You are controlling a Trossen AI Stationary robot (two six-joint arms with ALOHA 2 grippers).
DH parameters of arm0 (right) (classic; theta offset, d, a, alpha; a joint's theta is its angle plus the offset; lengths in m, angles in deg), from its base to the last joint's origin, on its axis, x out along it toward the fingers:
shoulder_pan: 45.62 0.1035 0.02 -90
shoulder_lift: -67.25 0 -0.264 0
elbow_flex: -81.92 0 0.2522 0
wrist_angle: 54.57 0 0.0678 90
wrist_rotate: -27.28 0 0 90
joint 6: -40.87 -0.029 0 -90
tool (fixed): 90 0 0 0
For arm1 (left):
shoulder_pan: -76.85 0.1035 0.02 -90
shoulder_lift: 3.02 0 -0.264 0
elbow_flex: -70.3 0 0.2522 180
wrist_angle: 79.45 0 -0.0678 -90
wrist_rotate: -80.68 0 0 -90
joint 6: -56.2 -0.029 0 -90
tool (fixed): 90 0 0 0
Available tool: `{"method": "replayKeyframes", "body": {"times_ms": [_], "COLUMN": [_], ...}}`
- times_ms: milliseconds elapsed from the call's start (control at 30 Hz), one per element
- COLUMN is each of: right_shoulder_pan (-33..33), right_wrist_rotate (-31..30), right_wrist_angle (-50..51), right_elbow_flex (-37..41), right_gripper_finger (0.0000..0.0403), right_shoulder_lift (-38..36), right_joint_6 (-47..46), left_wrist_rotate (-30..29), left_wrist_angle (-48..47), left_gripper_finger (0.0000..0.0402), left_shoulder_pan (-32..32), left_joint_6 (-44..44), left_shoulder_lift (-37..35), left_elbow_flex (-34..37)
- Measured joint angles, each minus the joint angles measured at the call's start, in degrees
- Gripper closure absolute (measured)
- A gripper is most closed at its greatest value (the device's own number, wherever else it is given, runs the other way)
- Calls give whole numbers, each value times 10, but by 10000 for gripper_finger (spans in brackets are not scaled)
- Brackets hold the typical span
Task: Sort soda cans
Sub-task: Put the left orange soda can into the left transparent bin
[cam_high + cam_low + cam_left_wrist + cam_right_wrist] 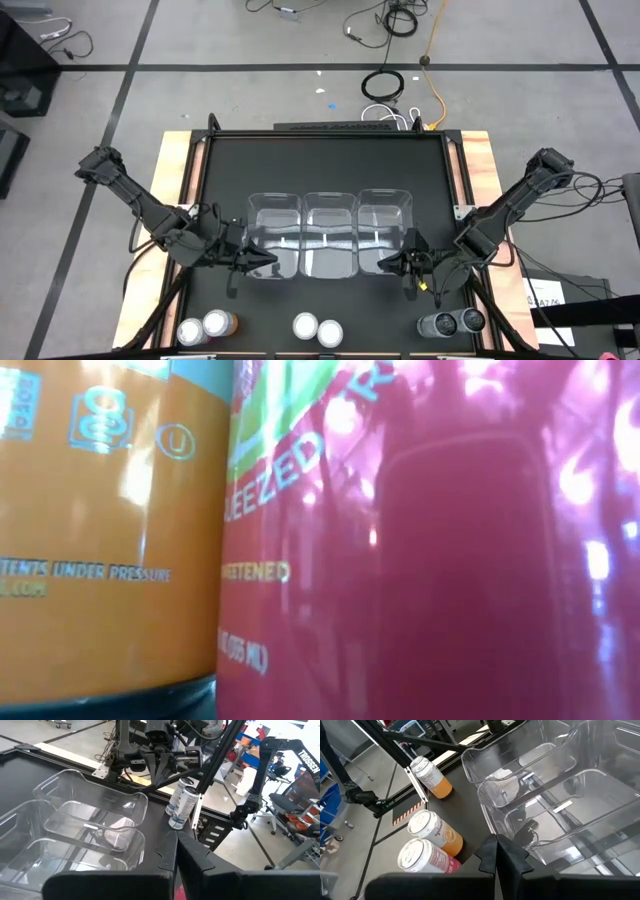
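Observation:
Six soda cans stand upright on their bases along the table's near edge. A pair sits at the left (205, 326), and the orange can (434, 779) of it shows in the right wrist view. The middle pair (317, 329) is one orange can (436, 834) and one red can (426, 858), and both fill the low view (100, 530) (420, 560). Two silvery-white cans with dark tops are at the right. My left gripper (268, 262) (175, 851) hovers shut by the left bin's near side. My right gripper (390, 265) (495, 847) hovers shut by the right bin's near side.
Three clear plastic bins (330, 212) stand side by side in a row at the middle of the black table, holding nothing (95, 815) (555, 785). A strip of bare table lies between the bins and the cans. Cables lie on the floor beyond the far edge.

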State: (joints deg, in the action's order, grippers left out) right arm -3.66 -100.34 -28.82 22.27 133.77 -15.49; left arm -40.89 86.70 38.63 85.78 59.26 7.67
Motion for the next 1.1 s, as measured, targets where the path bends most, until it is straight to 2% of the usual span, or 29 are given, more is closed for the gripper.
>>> {"method": "replayKeyframes", "body": {"times_ms": [433,533,700,1100], "right_shoulder_pan": [0,0,0,0], "right_wrist_rotate": [-1,-1,-1,-1], "right_wrist_angle": [-7,-7,-7,-7], "right_elbow_flex": [0,0,0,0], "right_gripper_finger": [403,403,403,403], "right_shoulder_lift": [0,0,0,0], "right_joint_6": [-10,-25,-30,-30], "left_wrist_rotate": [-9,-14,-15,-14], "left_wrist_angle": [2,1,-8,-32], "left_gripper_finger": [383,369,307,104], "left_shoulder_pan": [0,0,0,-2], "left_joint_6": [0,0,1,1], "left_shoulder_lift": [0,0,0,0], "left_elbow_flex": [0,0,0,1]}}
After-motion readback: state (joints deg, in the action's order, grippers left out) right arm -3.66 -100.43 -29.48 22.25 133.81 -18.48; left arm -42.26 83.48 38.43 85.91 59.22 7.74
